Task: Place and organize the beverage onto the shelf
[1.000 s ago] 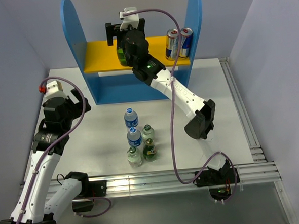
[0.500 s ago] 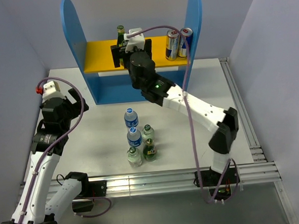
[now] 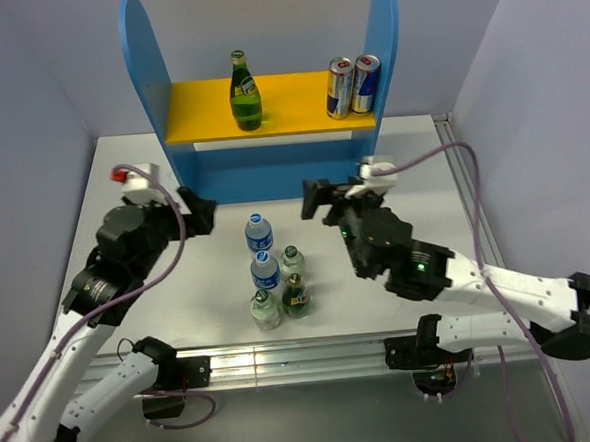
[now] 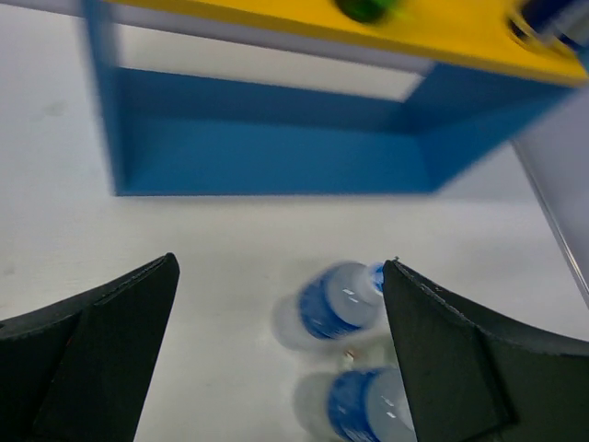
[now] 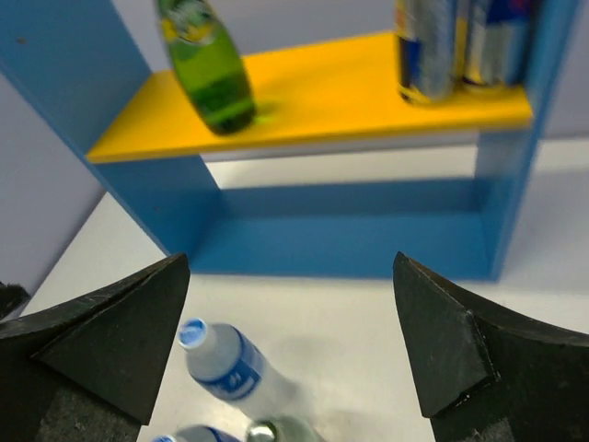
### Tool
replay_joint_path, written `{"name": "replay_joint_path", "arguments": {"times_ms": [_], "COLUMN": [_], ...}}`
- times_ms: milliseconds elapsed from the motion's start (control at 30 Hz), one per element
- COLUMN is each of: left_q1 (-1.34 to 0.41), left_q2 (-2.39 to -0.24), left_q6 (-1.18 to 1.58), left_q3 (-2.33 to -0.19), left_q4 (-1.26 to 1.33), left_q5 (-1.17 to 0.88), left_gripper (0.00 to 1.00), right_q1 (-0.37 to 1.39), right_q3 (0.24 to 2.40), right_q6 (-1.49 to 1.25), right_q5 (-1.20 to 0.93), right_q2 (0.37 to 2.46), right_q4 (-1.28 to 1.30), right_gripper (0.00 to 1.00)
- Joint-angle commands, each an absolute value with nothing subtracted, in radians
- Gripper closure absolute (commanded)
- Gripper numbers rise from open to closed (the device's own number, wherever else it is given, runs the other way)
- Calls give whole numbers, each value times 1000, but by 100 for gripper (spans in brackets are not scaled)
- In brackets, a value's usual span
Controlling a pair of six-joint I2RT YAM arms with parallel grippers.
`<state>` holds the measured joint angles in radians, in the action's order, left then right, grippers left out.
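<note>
The shelf (image 3: 144,70) stands at the upper middle of the top view, at the far side of the bench (image 3: 422,173). On its yellow upper board (image 3: 293,106) a green bottle (image 3: 244,92) stands upright left of centre. A pair of cans (image 3: 340,88) stands side by side at the right end. From above, the board hides most of the lower tier; the wrist views show only its blue base and back.

At the centre of the top view a tight cluster stands on the bench. It holds the far water bottle (image 3: 259,231), the near water bottle (image 3: 265,271) and three small green-capped bottles (image 3: 298,296), whose labels are too small to read.

The left claw (image 4: 281,267) is released, fingers spread wide with nothing between them. It sits left of the cluster, near the shelf's left foot. Its wrist view is blurred. Both water bottles are smeared, and the lower one is cut off by the bottom edge. The green bottle is only a dark blob at the top edge, and the cans are clipped at the upper right corner.

The right claw (image 5: 291,261) is also released and holds nothing, just right of the cluster. In its view the top edge crops the green bottle's neck and the tops of the cans. Two caps are cut off at the bottom edge. In both wrist views the lower corners crop the fingers.
</note>
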<state>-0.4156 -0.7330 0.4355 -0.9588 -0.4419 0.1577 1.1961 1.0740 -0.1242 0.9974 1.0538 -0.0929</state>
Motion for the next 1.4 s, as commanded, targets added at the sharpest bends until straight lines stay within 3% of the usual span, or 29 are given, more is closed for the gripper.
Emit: {"name": "replay_joint_path", "arguments": {"times_ms": [0, 267, 400, 467, 533, 700, 933, 1367], "left_q1": [-645, -1307, -1572, -1693, -1729, -1741, -1652, -1602], "left_q2": [-784, -781, -958, -1100, -1181, -1318, -1272, -1313], "left_q6": [454, 719, 914, 1114, 1243, 1410, 1194, 1071], "left_q3": [-1025, -1074, -1173, -1238, -1311, -1280, -1010, -963], "left_q4": [-436, -578, -750, -958, -1125, -1164, -715, -524], "left_q5": [297, 856, 1109, 1209, 1242, 1247, 1121, 1121], "left_gripper": [1, 1, 1, 1, 1, 1, 1, 1], "right_q1": [1193, 1210, 1209, 1209, 1210, 1210, 1213, 1215], "right_q3": [990, 879, 827, 813, 802, 759, 719, 726], "right_q6": [-380, -528, -541, -571, -594, -624, -680, -716], "right_q5": [1028, 1100, 1109, 1124, 1134, 1144, 1132, 1158], "right_q2": [925, 766, 698, 681, 648, 537, 437, 489], "right_q4": [96, 340, 386, 423, 465, 538, 597, 634], "right_gripper": [2, 2, 2, 2, 2, 2, 2, 2]}}
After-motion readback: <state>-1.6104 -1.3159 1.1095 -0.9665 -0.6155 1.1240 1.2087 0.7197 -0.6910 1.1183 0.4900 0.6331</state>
